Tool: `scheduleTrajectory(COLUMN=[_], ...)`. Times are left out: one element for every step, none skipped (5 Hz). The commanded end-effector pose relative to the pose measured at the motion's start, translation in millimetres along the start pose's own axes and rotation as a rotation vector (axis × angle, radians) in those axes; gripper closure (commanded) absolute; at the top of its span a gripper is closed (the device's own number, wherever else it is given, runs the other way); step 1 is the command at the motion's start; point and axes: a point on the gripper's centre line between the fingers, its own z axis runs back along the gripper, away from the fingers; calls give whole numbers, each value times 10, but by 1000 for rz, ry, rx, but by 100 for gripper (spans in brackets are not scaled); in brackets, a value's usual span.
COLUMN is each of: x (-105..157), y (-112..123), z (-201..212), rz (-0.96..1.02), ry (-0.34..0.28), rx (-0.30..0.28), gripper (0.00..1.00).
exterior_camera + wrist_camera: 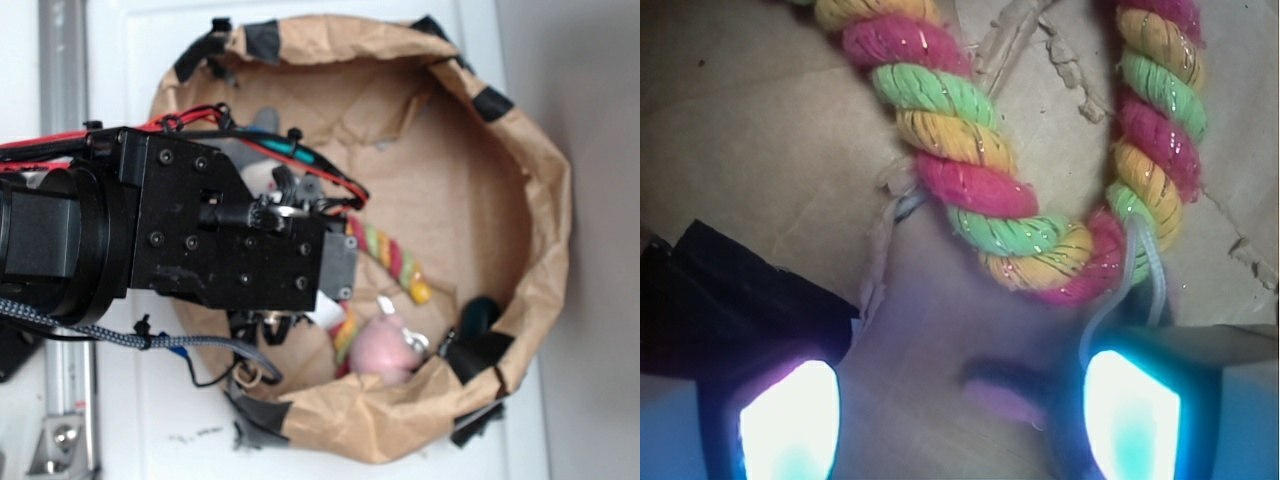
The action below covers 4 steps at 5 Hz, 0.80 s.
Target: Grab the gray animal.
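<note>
The gray animal (264, 122) shows only in part in the exterior view: a gray ear and a bit of pale face stick out from behind the black arm, at the back left of the paper-lined basin. My gripper (960, 420) is open, its two glowing fingertips (790, 425) wide apart over bare brown paper. A small blurred pink patch (1005, 395) lies between them, nearer the right finger; I cannot tell what it is. The red-yellow-green rope cane (970, 195) loops just ahead of the fingers. In the exterior view the arm's body hides the fingers.
The crumpled brown paper wall (545, 200) with black tape patches rings the basin. The rope cane (392, 255) lies mid-basin, a round pink plush (378, 345) sits at the front, and a dark object (480, 315) is at the right. Black tape (720, 300) is left of my fingers.
</note>
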Motion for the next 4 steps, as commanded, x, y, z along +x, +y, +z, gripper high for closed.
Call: scheduleTrajectory(x=[-104,-241,-262,-158], y=[211,516,637,513], z=[63,-111,-126,-212], rz=[-24,-16,0,-41], ry=[-82,-83,-89,-61], rx=[-24,7,12,25], gripper=[0,0,0,0])
